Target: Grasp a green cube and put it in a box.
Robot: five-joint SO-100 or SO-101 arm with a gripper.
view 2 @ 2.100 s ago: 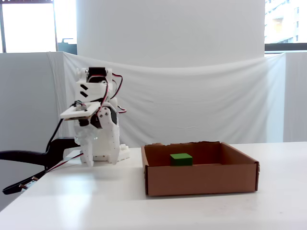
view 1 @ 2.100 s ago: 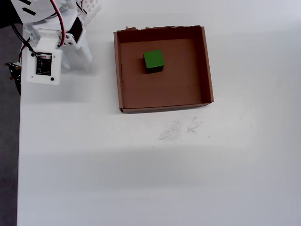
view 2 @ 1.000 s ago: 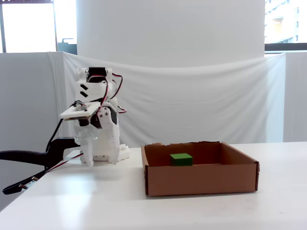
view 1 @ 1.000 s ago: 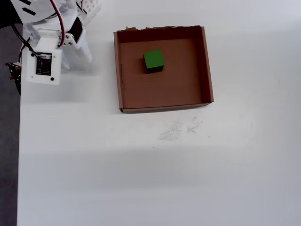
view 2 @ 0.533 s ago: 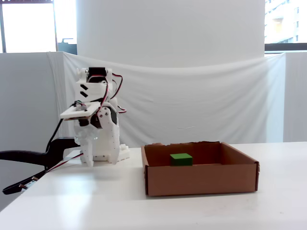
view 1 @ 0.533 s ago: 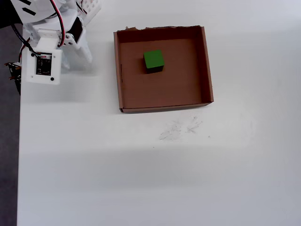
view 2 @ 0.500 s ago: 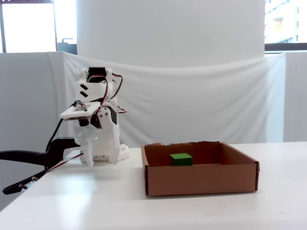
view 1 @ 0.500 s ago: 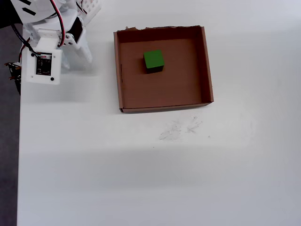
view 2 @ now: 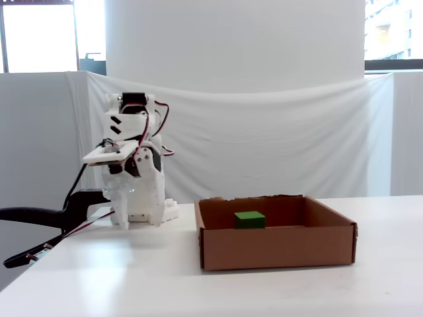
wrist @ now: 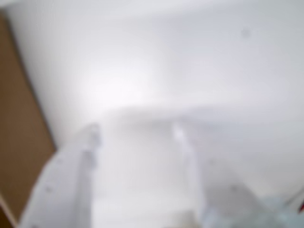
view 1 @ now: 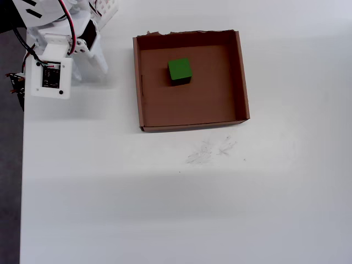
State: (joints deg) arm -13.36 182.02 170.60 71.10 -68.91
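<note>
So the big white tabletop [view 1: 165,209] takes up most of the overhead view, with a white cloth backdrop [view 2: 277,139] hanging behind it in the fixed view. The white 3D-printed arm [view 2: 135,178] with red and black wires is folded up on itself at the table's left end in the fixed view, well apart from everything else.

Next down is the shallow square brown cardboard box [view 1: 242,82], low walls, ragged torn far edge along the top of the overhead view. It sits right of the arm there, with some faint scuff marks [view 1: 212,149] on the table just below it.

The white two-finger gripper [wrist: 135,133] shows up blurry in the wrist view, fingers [wrist: 90,137] spread with a clear gap and nothing between them, only bare table under it.

The small bright-green cube [view 1: 180,70] is inside the box, resting flat on the floor, nearer the torn edge and a bit left of centre in the overhead view, not touching any wall.
</note>
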